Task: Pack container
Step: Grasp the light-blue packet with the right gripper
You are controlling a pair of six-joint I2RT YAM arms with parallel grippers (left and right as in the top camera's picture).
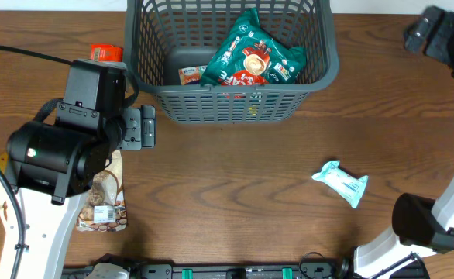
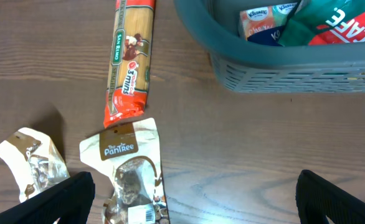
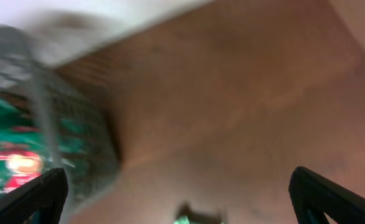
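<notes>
The dark grey lattice basket (image 1: 235,105) stands at the back centre. It holds a green coffee packet (image 1: 254,56) and a small tissue packet (image 1: 190,75). My left gripper (image 1: 140,128) is open and empty, just left of the basket's front corner. In the left wrist view its jaws (image 2: 195,205) hover over a beige Pantree packet (image 2: 129,174). A red and yellow pasta packet (image 2: 131,62) lies beyond, and the basket (image 2: 282,68) is at the upper right. My right gripper (image 3: 182,199) is open and empty, high at the back right (image 1: 436,35). Its view is blurred.
A light teal packet (image 1: 340,183) lies on the wood table right of centre and shows faintly in the right wrist view (image 3: 198,218). Another beige packet (image 2: 30,163) lies left of the Pantree packet. The right arm's base (image 1: 421,225) stands at the front right.
</notes>
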